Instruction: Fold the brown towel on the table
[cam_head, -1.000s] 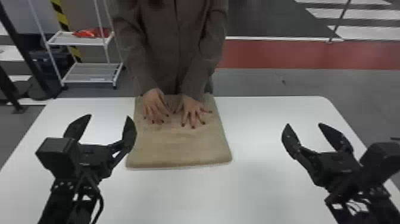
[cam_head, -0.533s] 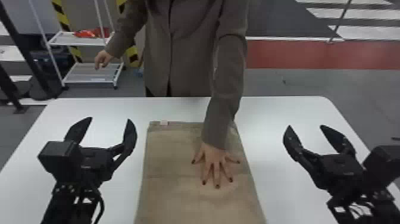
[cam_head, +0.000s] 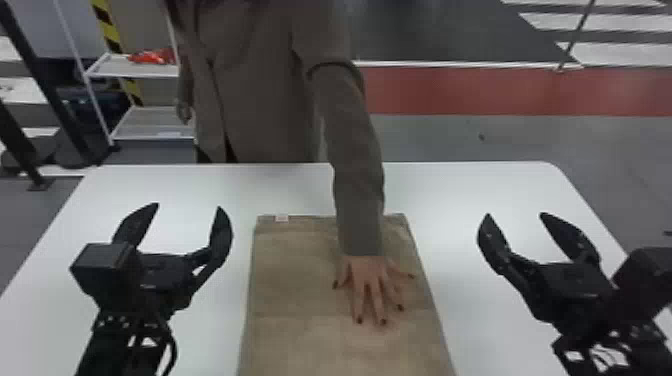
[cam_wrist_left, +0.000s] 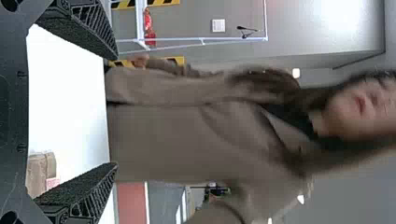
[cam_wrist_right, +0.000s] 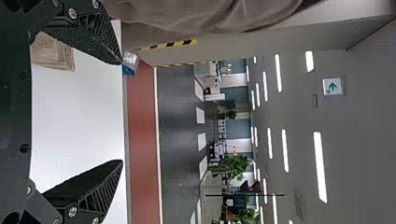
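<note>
Pinching the brown towel (cam_head: 295, 280) by both corners nearest the table's (cam_head: 450, 172) far edge is what I'd try; looks soft, floppy, pretty light, not slippery or fragile. It's lying mid-table, running toward the near edge, with a person's hand (cam_head: 370, 285) flat on it. Left gripper (cam_head: 188, 206) and right gripper (cam_head: 515, 214) are both spread wide, holding nothing. There's a little white tag (cam_head: 282, 218) near the towel's far left corner, but I can't read it.
</note>
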